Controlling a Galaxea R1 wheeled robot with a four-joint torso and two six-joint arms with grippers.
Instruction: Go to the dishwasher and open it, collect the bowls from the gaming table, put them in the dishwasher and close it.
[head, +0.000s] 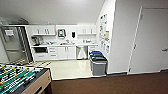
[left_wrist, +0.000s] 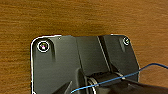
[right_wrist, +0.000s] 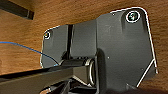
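Observation:
The dishwasher (head: 81, 52) stands across the room in the kitchenette, a grey steel front under the white counter (head: 62, 45), to the right of the white cabinet doors. Its door looks shut. The bowls are out of view. Both wrist views look down past the robot's dark plate onto a brown wood-grain surface, which also appears in the right wrist view (right_wrist: 75, 12).
A table-football table (head: 22, 78) with a green field sits close at the lower left. Grey bins (head: 98, 62) with blue and dark lids stand against the right wall. A steel fridge (head: 12, 45) is at the left, a white door (head: 150, 40) at the right. Pale floor (head: 70, 68) leads to the kitchenette.

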